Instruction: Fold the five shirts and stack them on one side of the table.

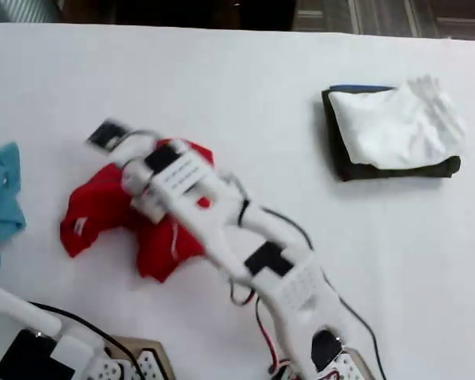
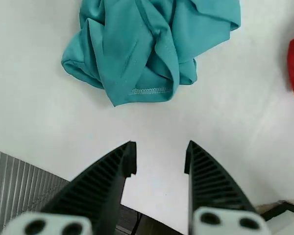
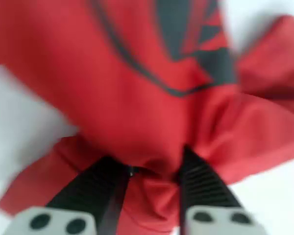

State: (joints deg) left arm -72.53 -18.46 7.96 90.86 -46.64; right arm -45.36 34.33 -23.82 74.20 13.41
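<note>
The white table [image 1: 245,87] carries a folded stack [image 1: 392,131]. Well apart from that stack lies the crumpled red shirt [image 1: 99,207], and farther from it still, the teal shirt [image 1: 1,198]. The right gripper [image 3: 154,171] is buried in red cloth; I cannot tell whether it is clamped. The left gripper [image 2: 159,156] hovers near the teal shirt, jaws apart. Both shirts look light, limp and slippery, so a hem or shoulder seam is probably the best place to grip.

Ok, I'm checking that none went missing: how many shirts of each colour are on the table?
Red shirt: 1
Teal shirt: 1
White shirt: 1
Dark shirt: 1
Blue shirt, just an edge showing: 1
Total: 5
</note>
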